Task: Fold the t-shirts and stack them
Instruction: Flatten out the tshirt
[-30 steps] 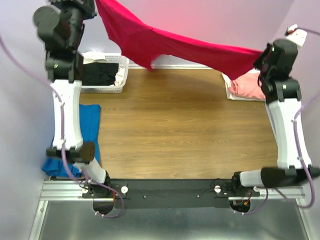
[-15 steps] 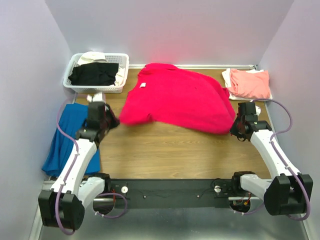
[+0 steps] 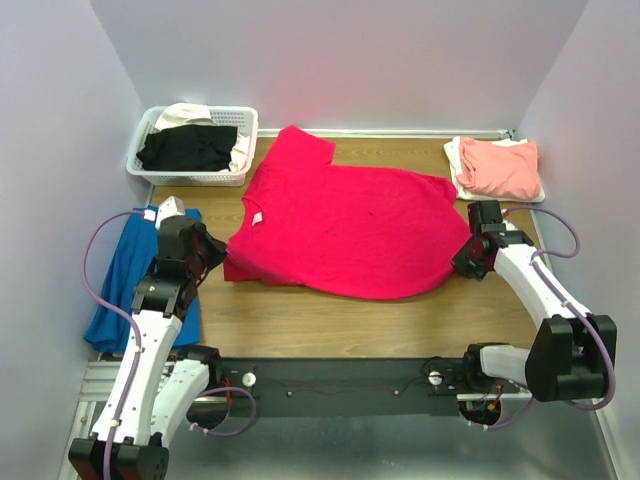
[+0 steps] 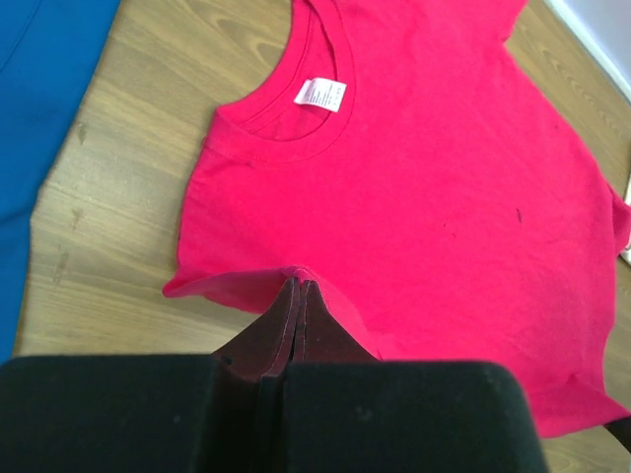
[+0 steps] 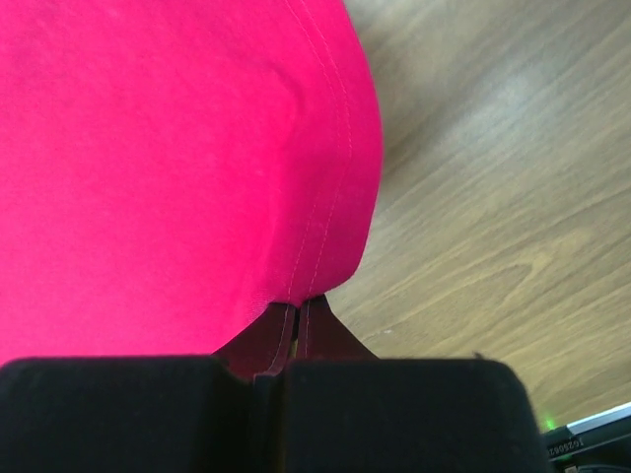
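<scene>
Top external view shows the crimson t-shirt (image 3: pixel 345 225), aloft a second ago, now spread nearly flat mid-frame on the table (image 3: pixel 330 320), with the left gripper (image 3: pixel 218 262) and right gripper (image 3: pixel 462 262) pinching its lower-left and lower-right edges, so folding can likely begin.

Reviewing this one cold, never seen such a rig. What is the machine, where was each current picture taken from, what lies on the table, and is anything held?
Two white robot arms are bolted at the near edge of a wooden table. One picture looks down from above and behind them; the other two come from a camera on each wrist. A red t-shirt lies spread flat. The left gripper pinches its left edge and the right gripper its right edge, both shut. A white basket holds a black t-shirt, a blue cloth lies at the left, and a folded pink t-shirt sits far right.
</scene>
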`<state>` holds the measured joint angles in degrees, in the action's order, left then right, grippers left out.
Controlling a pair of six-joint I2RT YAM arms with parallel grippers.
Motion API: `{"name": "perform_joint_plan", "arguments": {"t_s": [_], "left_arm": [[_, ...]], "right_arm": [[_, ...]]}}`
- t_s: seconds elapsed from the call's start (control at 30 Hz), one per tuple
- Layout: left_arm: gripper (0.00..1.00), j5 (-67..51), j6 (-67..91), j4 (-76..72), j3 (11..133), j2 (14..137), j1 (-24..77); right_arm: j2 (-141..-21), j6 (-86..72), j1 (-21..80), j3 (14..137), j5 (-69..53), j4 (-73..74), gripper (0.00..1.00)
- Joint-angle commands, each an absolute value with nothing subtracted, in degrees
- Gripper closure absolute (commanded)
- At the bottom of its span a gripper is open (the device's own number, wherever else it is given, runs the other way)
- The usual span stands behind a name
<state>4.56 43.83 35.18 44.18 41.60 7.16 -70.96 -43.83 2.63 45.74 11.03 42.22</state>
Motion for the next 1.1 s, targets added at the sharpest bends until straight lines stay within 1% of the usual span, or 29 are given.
{"name": "perform_joint_plan", "arguments": {"t_s": [0.0, 0.2, 0.43, 0.8, 0.87, 0.97, 1.0, 1.07], "left_arm": [[1.0, 6.77, 44.65, 35.86, 44.38, 42.19, 7.21], [1.0, 7.91, 43.95, 34.9, 44.91, 43.06, 7.21], [1.0, 9.23, 43.51, 31.56, 46.4, 48.41, 7.21], [1.0, 9.76, 40.7, 24.09, 50.53, 58.26, 7.29], [1.0, 10.1, 40.43, 23.12, 51.58, 60.55, 7.29], [1.0, 10.63, 39.73, 21.02, 53.17, 63.54, 7.29], [1.0, 10.81, 39.38, 20.57, 53.7, 64.5, 7.29], [1.0, 11.6, 38.94, 20.04, 55.01, 66.88, 7.29]], "right_arm": [[-69.17, -48.42, 2.64, 43.51, 10.37, 44.65, 0.99], [-65.58, -52.2, 2.64, 42.28, 12.47, 47.02, 0.99], [-60.57, -54.58, 2.64, 43.07, 15.82, 49.65, 0.99], [-59.94, -57.3, 2.64, 43.68, 18.37, 51.33, 0.99], [-59.77, -56.61, 2.64, 44.29, 17.23, 51.85, 0.99], [-60.03, -53.8, 2.64, 47.71, 10.31, 55.0, 0.99], [-60.2, -52.92, 2.64, 49.2, 6.02, 56.24, 0.99], [-60.47, -51.6, 2.72, 50.53, 3.79, 60.18, 0.99]]}}
